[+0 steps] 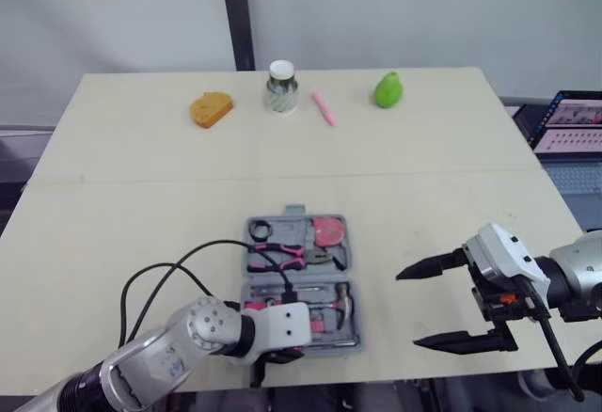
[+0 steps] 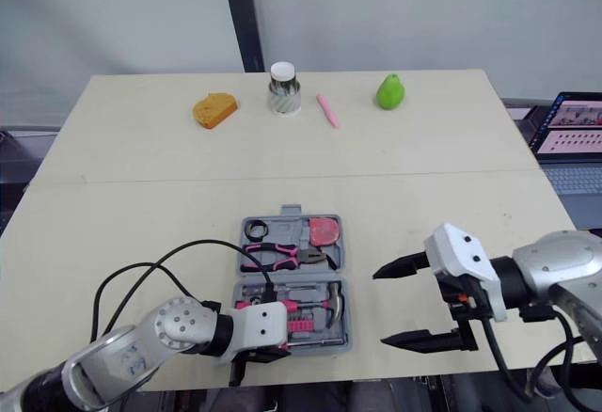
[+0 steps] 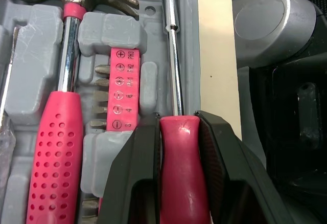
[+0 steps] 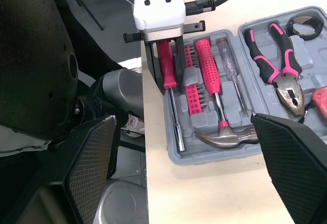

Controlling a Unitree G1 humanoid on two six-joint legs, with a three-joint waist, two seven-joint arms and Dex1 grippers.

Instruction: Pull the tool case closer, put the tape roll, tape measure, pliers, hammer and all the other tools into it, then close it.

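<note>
1. Tool case [image 1: 299, 280]: grey, lying open flat at the middle of the worktop's front edge, so the pull closer looks done.
2. Far half of the case: black tape roll [image 1: 261, 230], pliers [image 1: 296, 257] and pink tape measure [image 1: 328, 231], each in its recess.
3. Near half of the case: hammer [image 3: 66, 81], bit strip [image 3: 122, 88] and a thin clear-handled screwdriver [image 4: 232, 73], all seated.
4. Left gripper [image 3: 177, 119]: clenched on the pink handle of a bit driver [image 3: 173, 60], whose shaft lies along the slot at the case's near rim. This is judged to be the last tool going in.
5. Right gripper [image 1: 409, 309]: fingers spread wide, holding nothing, over the worktop's front right part and apart from the case.
6. Remaining: let go of the driver, then fold the case shut.
7. Writing: the bit strip has plus and minus symbols with "PH" sizes, then 6 and 4. No brand name is legible.
</note>
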